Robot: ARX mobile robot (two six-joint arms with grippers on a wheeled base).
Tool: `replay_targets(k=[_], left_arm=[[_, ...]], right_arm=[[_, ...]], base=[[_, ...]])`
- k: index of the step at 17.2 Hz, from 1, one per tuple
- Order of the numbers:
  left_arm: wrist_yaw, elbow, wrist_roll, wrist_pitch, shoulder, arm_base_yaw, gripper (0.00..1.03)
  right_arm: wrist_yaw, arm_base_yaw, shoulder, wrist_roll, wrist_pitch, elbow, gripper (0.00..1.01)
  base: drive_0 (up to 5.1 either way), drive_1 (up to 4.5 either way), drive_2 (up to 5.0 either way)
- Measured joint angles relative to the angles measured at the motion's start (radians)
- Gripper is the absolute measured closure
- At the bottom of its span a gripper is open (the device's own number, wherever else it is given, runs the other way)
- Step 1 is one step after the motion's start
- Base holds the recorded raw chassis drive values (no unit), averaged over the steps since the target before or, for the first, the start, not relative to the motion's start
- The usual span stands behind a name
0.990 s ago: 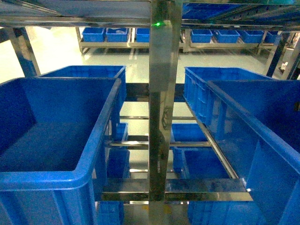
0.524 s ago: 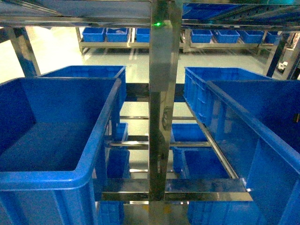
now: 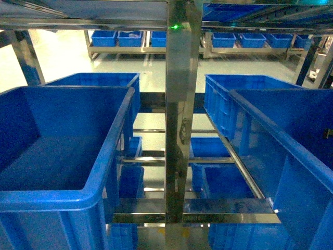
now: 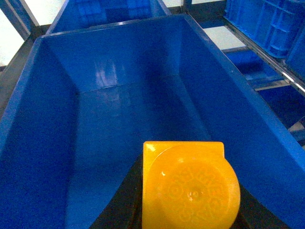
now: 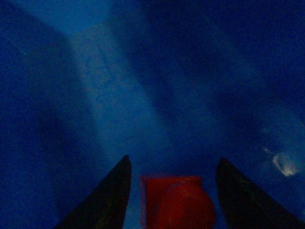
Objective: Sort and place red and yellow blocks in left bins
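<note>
The yellow block is seen gripped in the left end effector, held above the open left bin, whose floor shows nothing inside. The red block sits between the spread fingers of the right end effector; whether they touch it cannot be told. Neither block is judged deposited yet; both releases remain.

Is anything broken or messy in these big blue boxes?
Nothing looks broken or spilled. The deep blue plastic crate is clean and bare inside, and the glossy orange-yellow toy brick sits straight above it. The right wrist view is very dark.
</note>
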Motion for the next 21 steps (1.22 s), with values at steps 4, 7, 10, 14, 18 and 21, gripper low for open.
replay_targets(k=[4, 7, 10, 14, 18, 21], left_arm=[[0.0, 0.0, 0.0, 0.0, 0.0, 0.0, 0.76], [0.0, 0.0, 0.0, 0.0, 0.0, 0.0, 0.76], [0.0, 0.0, 0.0, 0.0, 0.0, 0.0, 0.76], [0.0, 0.0, 0.0, 0.0, 0.0, 0.0, 0.76], [0.0, 0.0, 0.0, 0.001, 0.0, 0.0, 0.76], [0.0, 0.0, 0.0, -0.001, 0.0, 0.0, 0.76]], right_arm=[[-0.005, 0.013, 0.0, -0.015, 0.017, 0.0, 0.11], [-0.019, 0.028, -0.015, -0.021, 0.014, 0.001, 0.03], [-0.04, 0.067, -0.108, -0.02, -0.012, 0.002, 0.03], [-0.048, 0.153, -0.209, -0.02, -0.048, -0.04, 0.03], [-0.045, 0.229, -0.377, -0.02, -0.049, -0.188, 0.03], [-0.048, 0.232, -0.483, -0.02, -0.043, -0.286, 0.03]], base=[[0.0, 0.0, 0.0], [0.0, 0.0, 0.0], [0.0, 0.0, 0.0], [0.0, 0.0, 0.0], [0.0, 0.0, 0.0], [0.0, 0.0, 0.0]])
